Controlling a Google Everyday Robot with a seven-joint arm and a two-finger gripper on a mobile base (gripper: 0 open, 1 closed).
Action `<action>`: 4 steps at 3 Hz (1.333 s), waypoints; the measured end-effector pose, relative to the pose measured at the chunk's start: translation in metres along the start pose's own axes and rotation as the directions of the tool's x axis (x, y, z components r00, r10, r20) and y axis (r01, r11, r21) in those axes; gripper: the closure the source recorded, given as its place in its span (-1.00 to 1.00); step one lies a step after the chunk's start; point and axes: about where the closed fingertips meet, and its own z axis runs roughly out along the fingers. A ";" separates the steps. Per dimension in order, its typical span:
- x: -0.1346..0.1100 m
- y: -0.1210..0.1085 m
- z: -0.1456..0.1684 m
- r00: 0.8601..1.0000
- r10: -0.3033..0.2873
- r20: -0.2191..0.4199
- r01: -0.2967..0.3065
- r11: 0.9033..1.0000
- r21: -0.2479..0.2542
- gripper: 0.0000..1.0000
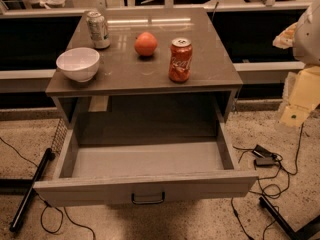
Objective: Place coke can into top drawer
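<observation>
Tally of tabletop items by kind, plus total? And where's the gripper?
Cans: 2 (coke can, silver-and-green can)
Bowls: 1 (white bowl)
Fruit: 1 (orange-red fruit)
Total: 4
The gripper is at the right edge of view, beside the table, apart from all four.

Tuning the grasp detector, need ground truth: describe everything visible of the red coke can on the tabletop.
The small red cylindrical coke can has white script lettering on its side and a silver top; it looks like undented metal. It stands upright on the grey-brown tabletop, front right, beside but apart from a round orange fruit. Only the tabletop touches it. The open top drawer below does not hold it. The pale gripper is at the view's right edge, well clear of it.
</observation>
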 end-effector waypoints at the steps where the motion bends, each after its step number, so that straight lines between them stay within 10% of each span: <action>1: -0.001 0.000 -0.001 1.000 -0.001 0.004 0.001 1.000 0.004 -1.00; 3: -0.107 -0.072 0.028 0.968 -0.108 0.225 0.109 0.994 0.012 -1.00; 4: -0.170 -0.123 0.046 0.920 -0.111 0.377 0.109 0.994 0.025 -1.00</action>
